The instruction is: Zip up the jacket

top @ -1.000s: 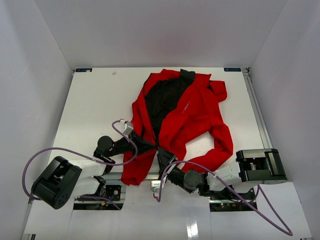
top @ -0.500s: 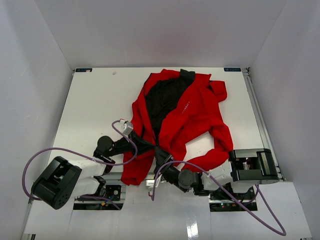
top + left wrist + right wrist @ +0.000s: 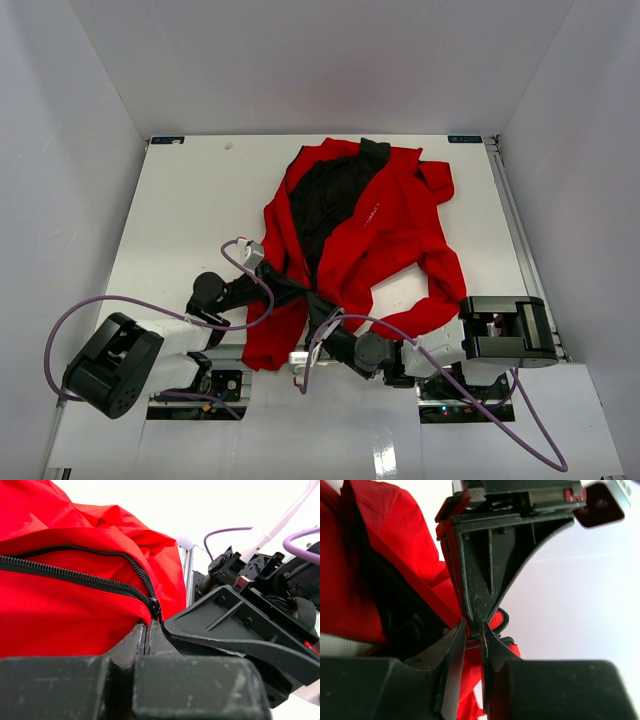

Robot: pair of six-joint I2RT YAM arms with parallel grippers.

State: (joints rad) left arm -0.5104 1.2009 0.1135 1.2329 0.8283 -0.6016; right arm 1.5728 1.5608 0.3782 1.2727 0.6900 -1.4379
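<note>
The red jacket (image 3: 400, 230) lies open on the white table, its black lining (image 3: 325, 195) showing. Both grippers meet at its lower front hem. My left gripper (image 3: 305, 293) is shut on the bottom end of the black zipper (image 3: 75, 575); in the left wrist view its fingertips (image 3: 149, 622) pinch right under the zipper's end. My right gripper (image 3: 318, 308) is beside it, touching it. In the right wrist view its jaws (image 3: 472, 630) are closed on red fabric and a strip of zipper teeth, right under the left gripper's finger (image 3: 490, 555). The slider is visible just above my left gripper's fingertips.
Purple cables (image 3: 110, 300) loop from both arms near the table's front edge. White walls enclose the table (image 3: 190, 200) on three sides. A metal rail (image 3: 515, 220) runs along the right edge. The jacket's right sleeve (image 3: 445, 290) curls toward the right arm's base.
The right arm's wrist and elbow have shifted left, and its gripper has moved up against the left gripper. The left arm and jacket have barely moved.
</note>
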